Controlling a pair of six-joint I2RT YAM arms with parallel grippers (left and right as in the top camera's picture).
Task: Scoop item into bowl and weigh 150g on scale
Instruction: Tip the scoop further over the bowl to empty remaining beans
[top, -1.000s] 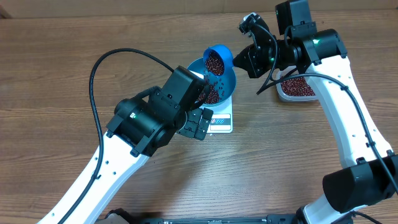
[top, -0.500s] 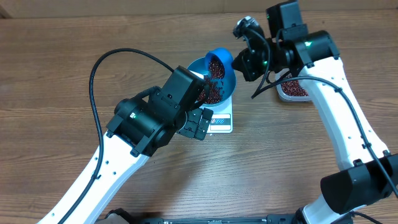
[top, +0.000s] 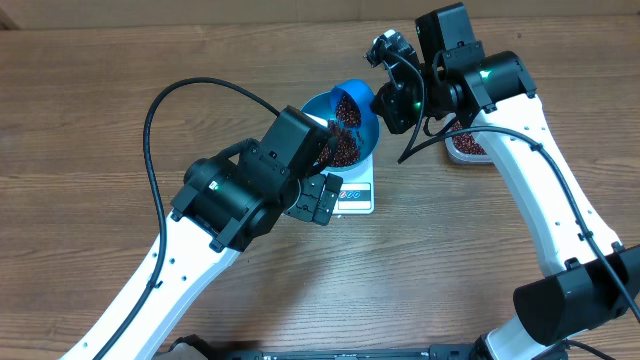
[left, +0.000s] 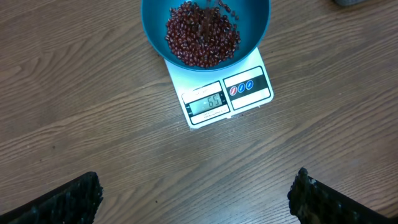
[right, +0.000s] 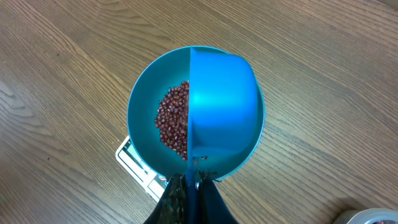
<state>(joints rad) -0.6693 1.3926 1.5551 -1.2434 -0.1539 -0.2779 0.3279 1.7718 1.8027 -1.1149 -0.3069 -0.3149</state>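
Our right claw (right: 189, 186) clamped the blue scoop (right: 221, 106) by its handle, tipped over the teal bowl (right: 140, 93) just ahead, pouring beans (right: 173, 121) there, atop the scale (left: 249, 87) — our left claw (left: 196, 202) hung wide apart, empty, facing the display (left: 207, 102).

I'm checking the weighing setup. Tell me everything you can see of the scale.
The scale is a small, flat, white square, plastic-looking, lying level on the wooden table. One edge carries a grey display showing digits too small to read surely, beside three round buttons, one red, two blue. The teal bowl of beans sits on its platform, covering most of it.
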